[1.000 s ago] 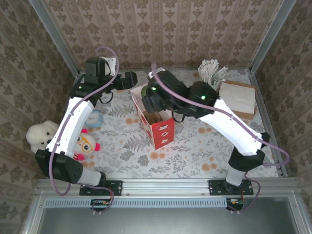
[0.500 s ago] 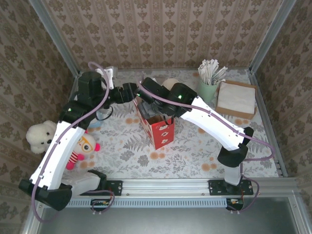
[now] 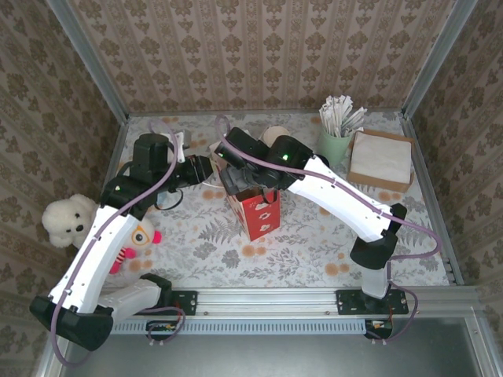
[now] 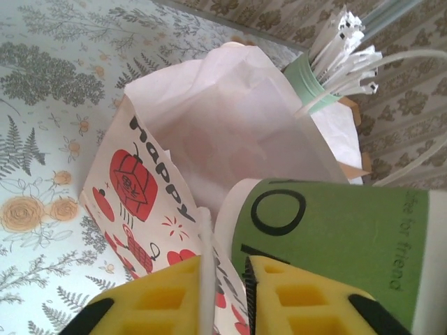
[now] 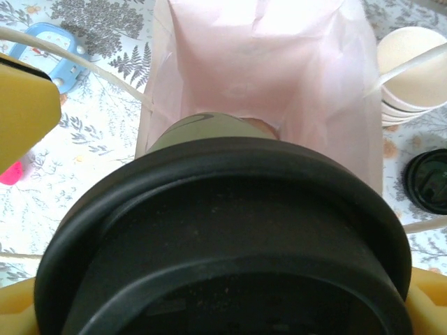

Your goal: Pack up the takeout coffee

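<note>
The takeout coffee (image 5: 223, 230), black lid blurred and cut off at the frame's bottom, dark green wall lettered in black, hangs over the open mouth of the paper bag (image 3: 258, 210), clasped between the yellow pads of the right gripper (image 5: 223, 307); the left gripper (image 4: 223, 269) closes on the bag's cord handle, fingers narrow.

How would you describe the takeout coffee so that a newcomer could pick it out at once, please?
Find the red-and-white paper bag standing mid-table. At its open mouth, the right gripper holds the takeout coffee. It is the green cup with a black lid, unlike the unlidded cream cups and the mint cup of sticks.
</note>
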{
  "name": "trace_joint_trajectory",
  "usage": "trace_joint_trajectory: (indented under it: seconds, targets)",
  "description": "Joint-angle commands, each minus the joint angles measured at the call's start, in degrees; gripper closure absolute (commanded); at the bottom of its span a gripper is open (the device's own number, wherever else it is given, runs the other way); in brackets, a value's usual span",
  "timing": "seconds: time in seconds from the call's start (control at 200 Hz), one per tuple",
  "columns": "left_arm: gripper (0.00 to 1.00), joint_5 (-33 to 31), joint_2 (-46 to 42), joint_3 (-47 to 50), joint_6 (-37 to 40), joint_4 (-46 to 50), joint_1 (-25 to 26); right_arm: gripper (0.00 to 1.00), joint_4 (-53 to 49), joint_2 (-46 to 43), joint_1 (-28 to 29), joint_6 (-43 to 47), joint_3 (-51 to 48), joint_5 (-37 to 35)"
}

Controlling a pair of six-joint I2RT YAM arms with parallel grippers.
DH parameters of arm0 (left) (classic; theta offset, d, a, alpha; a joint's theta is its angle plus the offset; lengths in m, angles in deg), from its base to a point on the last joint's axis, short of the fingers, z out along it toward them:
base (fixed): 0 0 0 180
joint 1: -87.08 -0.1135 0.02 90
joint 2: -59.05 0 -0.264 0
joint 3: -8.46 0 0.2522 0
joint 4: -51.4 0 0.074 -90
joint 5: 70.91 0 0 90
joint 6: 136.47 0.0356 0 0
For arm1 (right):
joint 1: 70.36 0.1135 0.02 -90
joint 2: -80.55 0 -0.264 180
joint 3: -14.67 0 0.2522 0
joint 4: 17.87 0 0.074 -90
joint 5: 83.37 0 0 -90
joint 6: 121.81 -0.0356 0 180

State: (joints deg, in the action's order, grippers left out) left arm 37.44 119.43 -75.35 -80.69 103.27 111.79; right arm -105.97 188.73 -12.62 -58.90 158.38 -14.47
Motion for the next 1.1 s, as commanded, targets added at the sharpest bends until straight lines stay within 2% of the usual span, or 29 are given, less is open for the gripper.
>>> trace_joint_trajectory:
  seconds: [0.0,0.11,0.335,0.56,0.8,0.855,0.95,1.095]
  targets:
    - [0.87,2.4,-1.3,0.9,-0.2,-0.7,-0.7,0.28,2.0,0.9,-0.8,-2.7,-1.6,3.8]
    - [1.00,2.2,-1.3,1.1,-0.2,-0.1,-0.7,0.29,1.4,1.5,-1.1,-5.0,-3.0,0.4]
    - [1.00,3.2,-2.4,1.2,0.5,-0.2,-1.3,0.29,1.9,1.5,-3.0,-6.0,-5.7,1.5]
    - [1.00,9.0,-2.4,2.3,-1.1,-4.6,-0.3,0.29,-1.7,4.4,-3.0,-5.1,-3.5,3.5]
    - [1.00,8.9,-1.6,3.0,-1.8,-4.2,-0.1,0.29,-4.3,7.8,-3.0,-3.8,-0.6,6.8]
    - [0.97,9.1,-1.6,3.0,-1.7,-4.1,-0.1,0.29,-5.7,8.3,-3.0,-3.4,-0.3,6.9]
    - [0.87,10.9,-1.7,2.2,-0.4,-3.5,-1.0,0.29,-8.1,8.9,-3.0,-3.1,-0.6,6.9]
    - [0.67,14.1,-1.9,-1.5,5.0,2.2,-8.1,0.30,-9.1,8.6,-2.7,-2.6,1.2,7.9]
